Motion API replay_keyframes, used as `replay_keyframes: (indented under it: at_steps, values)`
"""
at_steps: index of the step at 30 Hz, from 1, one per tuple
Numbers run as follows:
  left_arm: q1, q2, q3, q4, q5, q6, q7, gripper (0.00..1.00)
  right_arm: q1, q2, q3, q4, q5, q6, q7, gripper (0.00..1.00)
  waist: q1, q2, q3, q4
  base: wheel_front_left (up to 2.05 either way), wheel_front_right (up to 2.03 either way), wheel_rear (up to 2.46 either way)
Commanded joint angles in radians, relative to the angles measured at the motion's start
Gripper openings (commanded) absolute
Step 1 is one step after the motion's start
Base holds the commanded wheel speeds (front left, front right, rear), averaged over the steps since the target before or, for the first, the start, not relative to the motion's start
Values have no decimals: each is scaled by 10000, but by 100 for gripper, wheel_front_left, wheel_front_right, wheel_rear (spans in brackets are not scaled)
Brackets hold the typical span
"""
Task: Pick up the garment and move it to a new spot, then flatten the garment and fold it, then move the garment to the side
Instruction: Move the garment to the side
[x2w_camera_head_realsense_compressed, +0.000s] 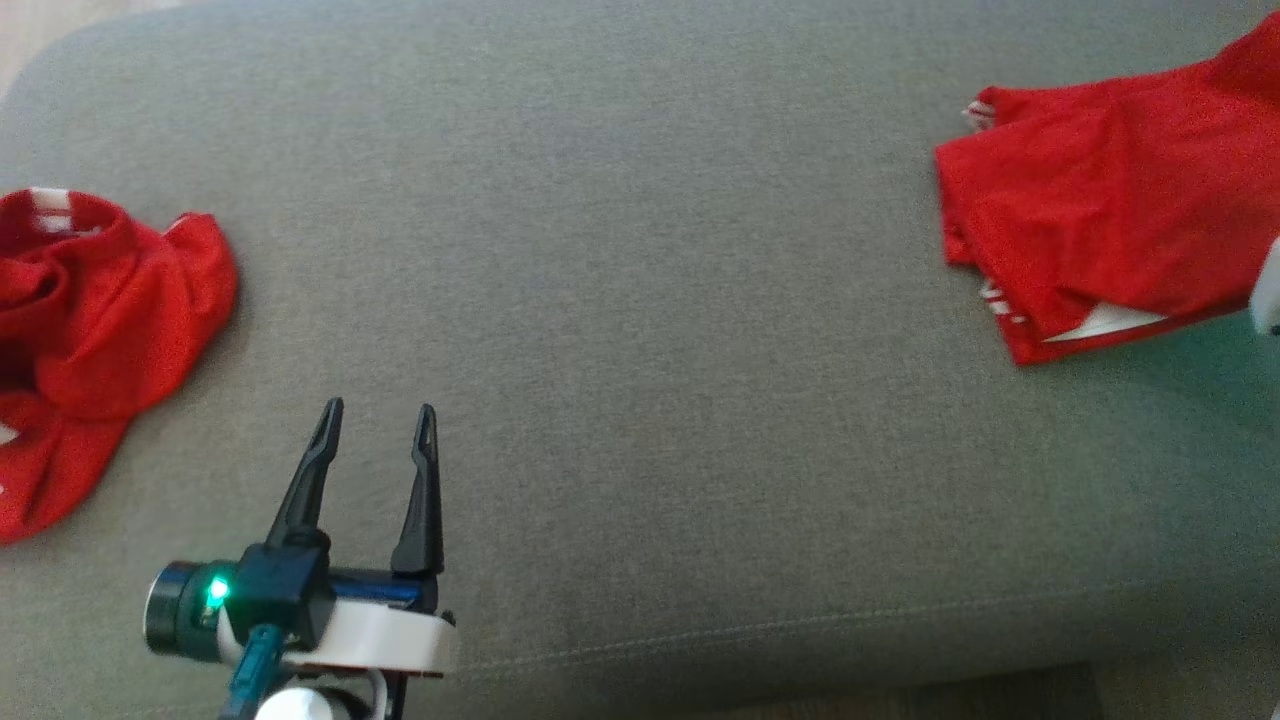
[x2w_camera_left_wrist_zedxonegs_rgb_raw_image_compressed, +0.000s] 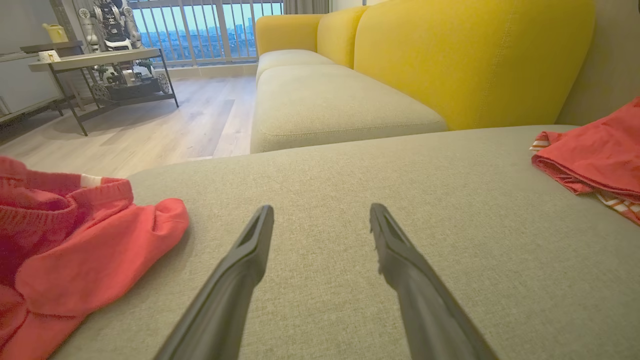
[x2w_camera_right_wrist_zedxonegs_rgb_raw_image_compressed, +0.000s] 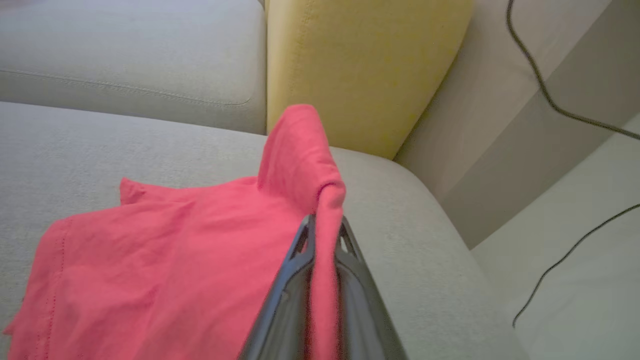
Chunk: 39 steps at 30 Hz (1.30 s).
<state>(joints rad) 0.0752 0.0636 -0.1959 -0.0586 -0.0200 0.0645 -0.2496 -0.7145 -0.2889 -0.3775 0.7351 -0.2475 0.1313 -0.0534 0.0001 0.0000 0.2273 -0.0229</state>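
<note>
The right wrist view gives the grip: the right gripper (x2w_camera_right_wrist_zedxonegs_rgb_raw_image_compressed: 325, 227) has its fingers pinching a raised fold of the red garment (x2w_camera_right_wrist_zedxonegs_rgb_raw_image_compressed: 165, 270), while the rest of the cloth lies flat on the grey cushion (x2w_camera_right_wrist_zedxonegs_rgb_raw_image_compressed: 75, 150) near the yellow backrest (x2w_camera_right_wrist_zedxonegs_rgb_raw_image_compressed: 360, 65). The head view gives the layout: that garment sits at the cushion's far right and a crumpled red garment (x2w_camera_head_realsense_compressed: 90, 320) at its far left. The left gripper (x2w_camera_head_realsense_compressed: 380, 406) hovers low over bare cushion, nearer the crumpled one, fingers spread and pointing forward.
</note>
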Motion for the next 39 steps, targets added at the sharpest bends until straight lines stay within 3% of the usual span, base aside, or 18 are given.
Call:
replay_keyframes:
  at_steps: [1, 12, 28, 29, 30, 34, 39]
  values:
    - [-372, 119, 359, -352, 96, -15, -122, 100, -5, -181, -39, -860, -164, -6, 122, 0, -1, 0, 135, -179, 0, 0, 0]
    - [-664, 227, 278, -388, 150, -86, -122, 100, 503, 164, 35, -2864, -336, -6, 733, 0, -1, 0, 564, -499, 0, 0, 0]
    - [-735, 246, 153, -294, 123, -71, -122, 100, 826, 552, -587, -3721, -1184, -6, 695, 2, -1, 0, 449, -526, 0, 0, 0]
    - [-725, 246, 149, -285, 117, -71, -122, 100, 833, 609, -713, -3727, -1256, -6, 715, 43, -1, 0, 423, -515, 0, 0, 0]
    - [-715, 245, 145, -277, 110, -71, -122, 100, 862, 646, -774, -3755, -1382, -6, 684, 100, -1, 0, 396, -501, 0, 0, 0]
    - [-650, 236, 146, -247, 80, -57, -122, 100, 1035, 858, -774, -4101, -1927, -6, 325, 100, -1, 0, 235, -459, 0, 0, 0]
    - [-519, 200, 166, -256, 44, 26, -122, 100, 1431, 1481, -10, -4655, -2172, -6, -522, 100, -1, 0, -82, -378, 0, 0, 0]
